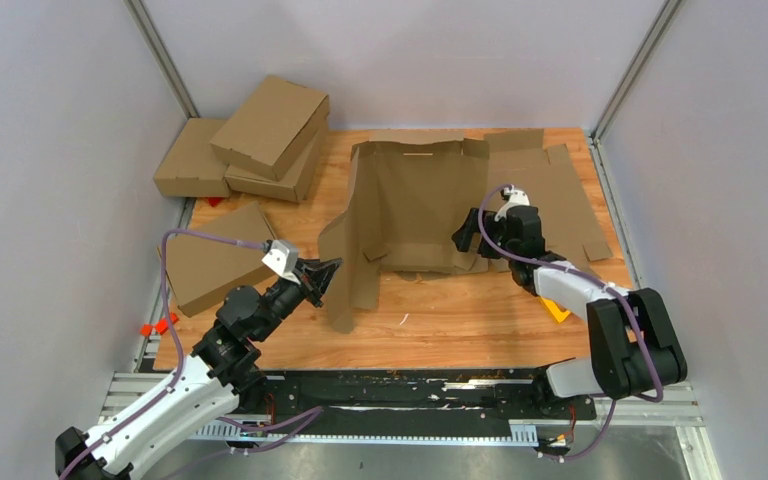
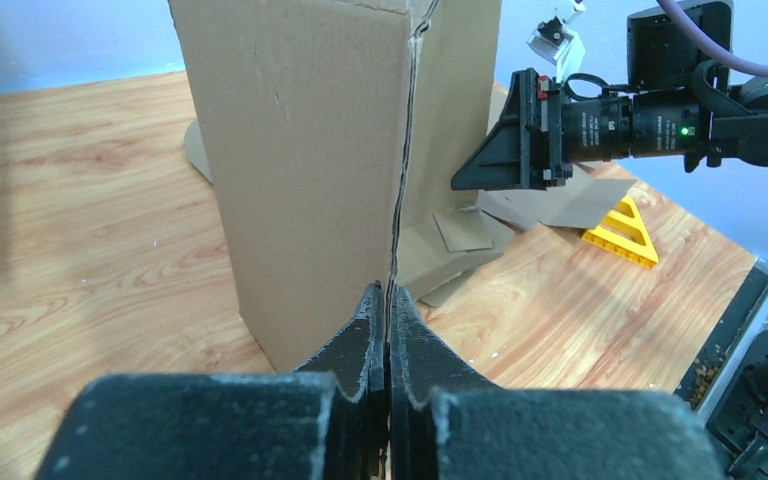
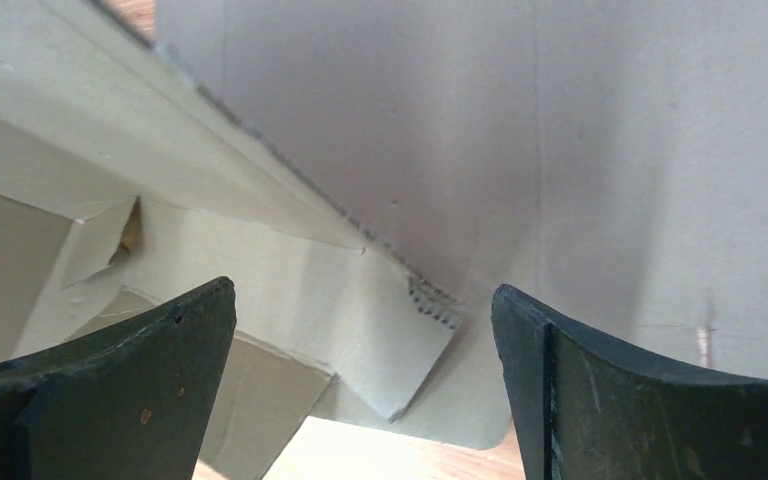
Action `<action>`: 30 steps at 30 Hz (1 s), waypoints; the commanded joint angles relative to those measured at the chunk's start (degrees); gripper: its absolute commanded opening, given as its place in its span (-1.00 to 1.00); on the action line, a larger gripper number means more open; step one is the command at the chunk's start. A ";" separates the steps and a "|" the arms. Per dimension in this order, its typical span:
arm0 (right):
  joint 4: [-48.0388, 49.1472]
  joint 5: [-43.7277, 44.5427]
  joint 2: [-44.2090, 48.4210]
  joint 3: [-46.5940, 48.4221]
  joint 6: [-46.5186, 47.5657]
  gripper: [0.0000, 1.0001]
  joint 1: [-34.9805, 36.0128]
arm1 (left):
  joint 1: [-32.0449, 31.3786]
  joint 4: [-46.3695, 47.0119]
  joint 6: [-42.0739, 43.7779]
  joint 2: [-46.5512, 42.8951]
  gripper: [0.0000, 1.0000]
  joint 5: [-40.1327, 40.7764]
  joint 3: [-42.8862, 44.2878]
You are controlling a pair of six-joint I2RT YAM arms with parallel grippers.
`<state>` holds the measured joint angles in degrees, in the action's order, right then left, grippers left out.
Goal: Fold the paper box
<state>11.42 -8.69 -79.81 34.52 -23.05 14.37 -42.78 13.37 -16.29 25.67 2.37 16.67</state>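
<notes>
Left pincer [image 1: 322,272], from above, is clamped on the raised left flap of the paper box [image 1: 415,205] on the table [image 1: 460,325], right pincer [image 1: 463,238] spread by its right side; left wrist: fingers [image 2: 360,345] pinch that flap's edge; right wrist: fingers [image 3: 110,380] gape, facing the cardboard's inside.

paper box [image 1: 410,205]: brown corrugated cardboard, seen as matt and slightly fibrous; fluting is shown along the cut edges.
table [image 1: 460,320]: a wood-grain top, smooth, with a faint sheen.
stacked boxes [image 1: 270,130]: the same matt brown cardboard is seen.
left gripper [image 2: 388,300]: black plastic fingers [image 2: 360,345], grainy and rough, paled at the edges.
right gripper [image 3: 362,300]: dark matt plastic, smooth-faced, lightly speckled.
yellow triangle [image 2: 622,232]: bright plastic, ridged.
cables [image 1: 200,238]: sheathed in smooth purple covering.
rails [image 1: 140,385]: bare silvery metal, dull.
</notes>
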 commanded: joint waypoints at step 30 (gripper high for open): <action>-3.95 -4.01 11.83 -3.32 -0.27 -0.40 1.89 | -0.28 0.03 -6.72 7.77 -1.00 -5.92 8.69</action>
<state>11.49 -16.51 -71.46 30.87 -21.47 15.79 -42.76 16.12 -20.45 31.92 -3.05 21.10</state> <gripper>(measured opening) 0.321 0.009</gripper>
